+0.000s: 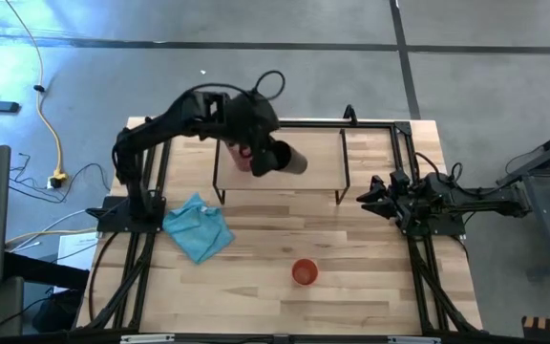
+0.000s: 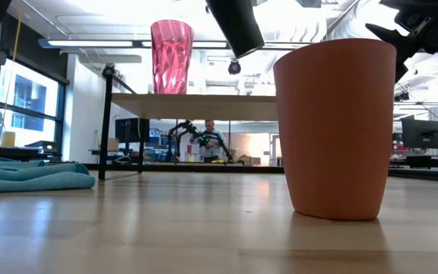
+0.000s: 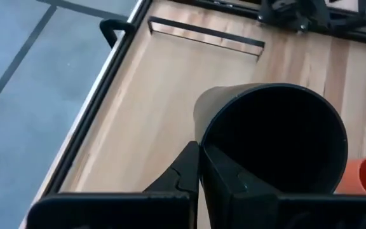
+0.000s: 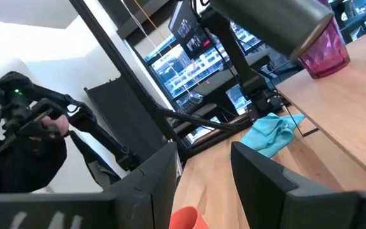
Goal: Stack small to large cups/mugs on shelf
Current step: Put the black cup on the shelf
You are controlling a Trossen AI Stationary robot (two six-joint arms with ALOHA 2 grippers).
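Observation:
The tall pink tumbler [image 1: 243,156] [image 2: 171,55] [image 4: 326,48] stands upright on the shelf's [image 1: 325,161] [image 2: 196,105] light wood top, near its left end. My left gripper [image 1: 271,156] [image 3: 200,151] reaches over the shelf and is shut on the black cup [image 1: 292,159] [image 2: 238,27] [image 3: 275,137] [image 4: 272,19], beside and above the tumbler. The short red-orange cup [image 1: 304,272] [image 2: 335,129] [image 4: 186,219] stands mouth-up on the table toward the near edge. My right gripper [image 1: 370,196] [image 4: 202,168] waits open at the table's right side. My left gripper pinches the black cup's wall at its rim [image 3: 202,141], one finger [image 3: 226,178] inside the mouth and one finger [image 3: 184,175] outside. The cup is lifted clear above the shelf top and steeply tilted, its mouth toward the wrist and its base pointing toward the table's right.
A crumpled teal cloth [image 1: 199,227] [image 2: 29,175] [image 4: 272,133] lies on the table left of centre, in front of the shelf. The shelf's thin black legs [image 1: 220,196] stand on the tabletop. Bare wood lies between the shelf and the red-orange cup.

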